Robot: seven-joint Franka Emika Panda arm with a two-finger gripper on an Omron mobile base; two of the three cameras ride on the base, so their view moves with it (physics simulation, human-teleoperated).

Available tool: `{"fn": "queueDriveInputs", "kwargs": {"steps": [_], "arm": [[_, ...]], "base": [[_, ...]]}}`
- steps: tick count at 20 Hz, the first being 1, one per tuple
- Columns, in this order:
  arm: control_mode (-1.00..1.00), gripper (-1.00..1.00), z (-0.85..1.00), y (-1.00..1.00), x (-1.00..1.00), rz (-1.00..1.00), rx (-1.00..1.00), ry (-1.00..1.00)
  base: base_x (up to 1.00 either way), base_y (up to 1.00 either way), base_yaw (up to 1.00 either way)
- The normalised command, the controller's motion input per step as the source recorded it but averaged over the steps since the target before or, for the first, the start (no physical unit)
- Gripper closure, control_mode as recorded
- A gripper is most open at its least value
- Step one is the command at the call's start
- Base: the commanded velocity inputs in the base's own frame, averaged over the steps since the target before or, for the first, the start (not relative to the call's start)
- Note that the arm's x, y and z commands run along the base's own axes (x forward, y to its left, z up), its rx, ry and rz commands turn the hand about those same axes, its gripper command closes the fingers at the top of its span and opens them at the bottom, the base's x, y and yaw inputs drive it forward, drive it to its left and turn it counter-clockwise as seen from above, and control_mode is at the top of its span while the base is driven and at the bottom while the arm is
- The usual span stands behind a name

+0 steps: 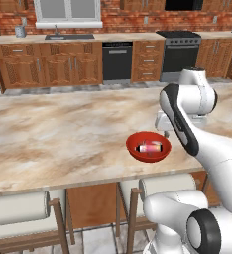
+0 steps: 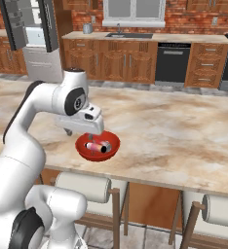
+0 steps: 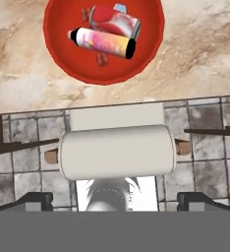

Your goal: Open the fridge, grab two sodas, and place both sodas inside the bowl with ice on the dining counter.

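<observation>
Final step, near complete: both sodas (image 3: 108, 30) lie in bowl (image 3: 63, 64), frame top; pincer (image 3: 115, 199) wide open, empty; retreat remains.

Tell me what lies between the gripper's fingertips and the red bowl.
In the hand view: a cream stool cushion, tiled floor, then the counter edge before the bowl.

Tabletop (image 1: 63, 134) bare and open on all sides of bowl (image 1: 148, 147). Bowl interior occupied by two sodas (image 3: 109, 34). Stools (image 3: 117, 151) crowding the near edge below.
</observation>
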Motion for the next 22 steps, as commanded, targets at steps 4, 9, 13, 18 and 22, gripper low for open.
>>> {"fn": "queueDriveInputs", "kwargs": {"steps": [4, 9, 13, 18, 22], "arm": [[-1.00, -1.00, -0.18, 0.00, 0.05, 0.00, 0.01, 0.06], [-1.00, -1.00, -0.16, 0.00, 0.04, 0.00, 0.01, 0.05], [-1.00, -1.00, 0.00, 0.02, -0.15, 0.00, 0.00, 0.00], [-1.00, -1.00, 0.00, 0.12, -0.37, 0.00, 0.00, 0.00], [-1.00, -1.00, 0.00, 0.16, -0.50, 0.00, 0.00, 0.00]], "base": [[0.00, 0.00, 0.00], [0.00, 0.00, 0.00], [0.00, 0.00, 0.00], [0.00, 0.00, 0.00], [0.00, 0.00, 0.00]]}}
